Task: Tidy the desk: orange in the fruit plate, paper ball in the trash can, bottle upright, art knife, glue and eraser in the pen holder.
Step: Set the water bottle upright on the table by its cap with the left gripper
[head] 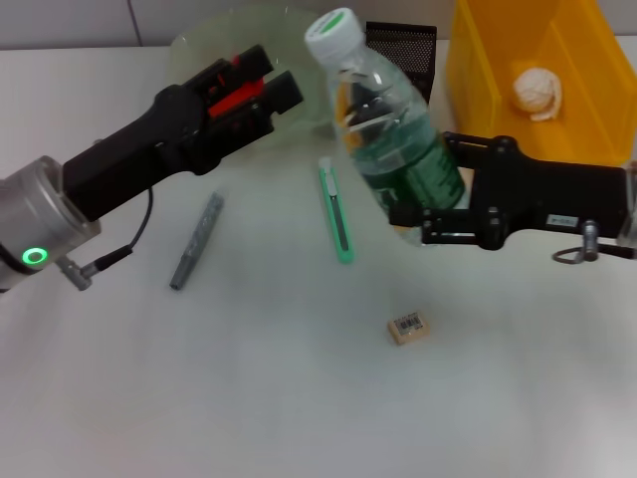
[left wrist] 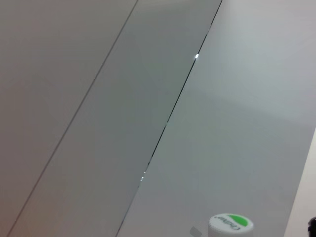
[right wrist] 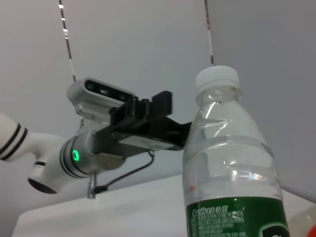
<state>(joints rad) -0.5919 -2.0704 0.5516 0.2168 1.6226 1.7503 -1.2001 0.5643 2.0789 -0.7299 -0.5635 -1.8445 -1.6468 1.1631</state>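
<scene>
Gripping bottle in clenched right gripper, tilted above desk; left gripper raised, jaws parted.

— What do you have at the back of the desk?

— You have the fruit plate back left, the pen holder just right of it, and the trash can far right with the paper ball in it.

— And in front?

— Your glue lies left, the art knife in the middle, the eraser nearest you. The bottle tilts above the desk, just right of the knife, before the pen holder.
</scene>
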